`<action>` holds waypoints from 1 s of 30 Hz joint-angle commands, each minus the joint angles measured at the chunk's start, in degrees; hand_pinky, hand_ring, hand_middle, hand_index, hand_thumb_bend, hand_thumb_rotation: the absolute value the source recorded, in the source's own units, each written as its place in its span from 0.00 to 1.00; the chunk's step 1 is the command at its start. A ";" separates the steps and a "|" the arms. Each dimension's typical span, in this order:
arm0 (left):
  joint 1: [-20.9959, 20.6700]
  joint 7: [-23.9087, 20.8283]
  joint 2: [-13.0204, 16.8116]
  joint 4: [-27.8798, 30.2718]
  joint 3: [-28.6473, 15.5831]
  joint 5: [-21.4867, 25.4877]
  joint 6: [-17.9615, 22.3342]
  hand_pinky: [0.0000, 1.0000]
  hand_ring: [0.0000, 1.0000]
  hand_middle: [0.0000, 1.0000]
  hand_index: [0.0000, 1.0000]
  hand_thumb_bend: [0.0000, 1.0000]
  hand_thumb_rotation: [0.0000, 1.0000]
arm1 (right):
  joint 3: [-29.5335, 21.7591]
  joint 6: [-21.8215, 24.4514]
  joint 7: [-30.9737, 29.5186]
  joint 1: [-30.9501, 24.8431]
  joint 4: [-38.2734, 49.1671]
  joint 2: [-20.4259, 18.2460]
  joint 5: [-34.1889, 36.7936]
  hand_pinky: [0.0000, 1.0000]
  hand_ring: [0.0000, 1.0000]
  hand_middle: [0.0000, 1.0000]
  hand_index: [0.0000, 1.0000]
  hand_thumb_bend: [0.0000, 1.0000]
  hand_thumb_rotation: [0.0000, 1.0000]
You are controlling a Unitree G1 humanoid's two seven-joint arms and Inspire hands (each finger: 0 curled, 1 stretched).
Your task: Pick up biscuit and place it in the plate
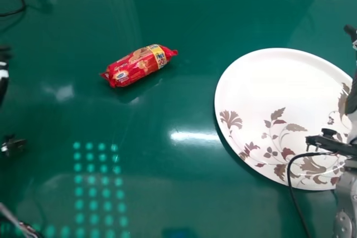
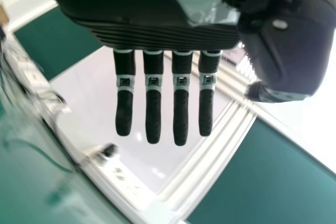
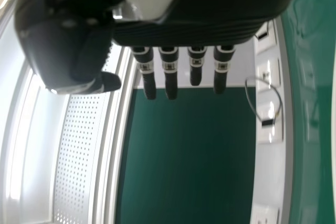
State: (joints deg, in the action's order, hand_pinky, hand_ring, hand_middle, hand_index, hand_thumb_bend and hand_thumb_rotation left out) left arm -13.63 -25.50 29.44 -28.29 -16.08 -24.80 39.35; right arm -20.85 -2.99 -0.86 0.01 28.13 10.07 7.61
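So the red biscuit packet (image 1: 139,65) can be seen lying flat on the green table (image 1: 167,210), left of the plate (image 1: 262,76) and well apart from it. Its long axis is laid mostly side to side but on a slant: the right end is aimed away from the robot and toward the plate's side, the left end is tipped a bit nearer. The yellow patch is carried close to that right end.

As for the hands, the left hand (image 1: 3,85) is seen at the head view's left edge. Its fingers (image 2: 180,119) are held pretty much straight, spread with slim gaps, thumb kept off to the side, and it's empty. The right hand (image 1: 351,96) is seen at the right edge, by the plate's far-right part. Its fingers (image 3: 170,77) are stretched out and a little spread too, thumb held apart, also empty.
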 commanded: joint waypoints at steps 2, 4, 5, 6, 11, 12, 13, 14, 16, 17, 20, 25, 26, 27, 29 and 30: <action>-4.28 -2.62 -6.39 -2.57 3.93 0.62 0.01 0.44 0.54 0.58 0.61 0.41 0.00 | -1.32 -2.42 -1.09 -1.63 -0.09 0.57 1.36 0.89 0.94 0.95 0.94 0.21 0.32; -5.98 -3.72 -7.97 -3.62 4.72 1.51 1.94 0.43 0.53 0.57 0.61 0.40 0.00 | -1.31 -2.55 -1.30 -2.30 0.27 0.14 1.78 0.91 0.94 0.96 0.94 0.21 0.31; -6.51 -4.27 -8.48 -3.89 5.08 1.54 2.56 0.43 0.53 0.57 0.61 0.39 0.00 | -1.18 -2.34 -1.16 -2.74 0.63 -0.12 1.74 0.92 0.94 0.96 0.95 0.21 0.32; -6.92 -4.68 -8.92 -4.13 5.43 1.55 3.06 0.43 0.52 0.57 0.60 0.37 0.00 | -1.02 -2.11 -0.80 -3.18 1.03 -0.42 1.43 0.94 0.95 0.96 0.95 0.22 0.35; -6.66 -3.79 -11.01 -2.76 6.60 3.65 5.05 0.44 0.54 0.58 0.62 0.42 0.08 | -0.25 -1.36 0.39 -4.66 2.34 -1.55 1.29 0.94 0.95 0.95 0.95 0.27 0.40; -6.29 -3.54 -11.24 -2.22 6.90 3.83 5.49 0.45 0.55 0.59 0.62 0.44 0.09 | -0.18 -1.56 0.33 -4.74 2.23 -1.59 1.42 0.94 0.95 0.96 0.95 0.27 0.40; -5.92 -3.09 -11.37 -1.84 7.25 4.25 6.23 0.46 0.57 0.60 0.64 0.47 0.09 | -0.15 -1.90 0.27 -4.82 2.07 -1.65 1.48 0.93 0.94 0.95 0.95 0.27 0.40; -5.46 -1.93 -11.53 -1.34 7.69 5.37 6.90 0.47 0.58 0.61 0.65 0.51 0.10 | -0.16 -2.26 0.10 -4.91 1.93 -1.67 1.72 0.92 0.94 0.94 0.94 0.27 0.40; -4.10 1.86 -11.64 0.54 8.82 8.34 7.14 0.54 0.65 0.67 0.70 0.64 0.19 | -0.17 -2.51 0.01 -5.08 1.91 -1.73 1.92 0.91 0.94 0.94 0.94 0.27 0.38; -3.22 3.62 -11.36 1.81 9.30 9.07 6.86 0.58 0.68 0.70 0.73 0.71 0.24 | -0.18 -2.56 0.00 -5.18 1.95 -1.75 2.02 0.91 0.94 0.94 0.94 0.27 0.37; -0.43 7.11 -9.59 6.57 10.32 7.12 4.93 0.64 0.74 0.76 0.80 0.91 0.33 | -0.15 -2.38 0.17 -5.37 2.03 -2.06 2.66 0.90 0.93 0.93 0.93 0.27 0.34; 3.60 13.01 -5.91 15.88 11.47 0.93 -3.27 0.71 0.84 0.89 0.93 1.00 0.42 | -0.26 -3.83 -1.21 -5.63 0.86 -1.79 4.20 0.92 0.95 0.95 0.95 0.28 0.32; 4.28 14.14 -5.08 17.51 11.65 -0.35 -4.87 0.72 0.86 0.91 0.96 1.00 0.42 | -0.29 -4.20 -1.30 -5.78 0.73 -1.71 3.90 0.92 0.95 0.95 0.95 0.28 0.32; 5.01 15.46 -4.58 19.20 11.78 -0.99 -6.69 0.75 0.88 0.93 0.98 1.00 0.43 | -0.30 -4.49 -1.38 -5.96 0.65 -1.68 3.80 0.92 0.95 0.95 0.94 0.27 0.32; 6.13 17.29 -3.91 21.54 12.05 -1.70 -8.89 0.79 0.91 0.95 1.00 1.00 0.44 | -0.36 -5.23 -1.63 -6.31 0.36 -1.62 3.77 0.91 0.94 0.95 0.94 0.27 0.32; 6.61 18.08 -3.66 22.36 12.22 -1.66 -9.40 0.80 0.91 0.95 1.00 1.00 0.43 | -0.40 -5.45 -1.65 -6.46 0.27 -1.67 3.78 0.91 0.94 0.95 0.94 0.27 0.33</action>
State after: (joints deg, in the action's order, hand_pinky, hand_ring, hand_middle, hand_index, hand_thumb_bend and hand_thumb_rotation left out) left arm -9.61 -9.02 25.01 -6.92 -4.84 -25.73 31.10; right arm -20.95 -7.28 -2.41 -5.40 28.64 8.56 11.39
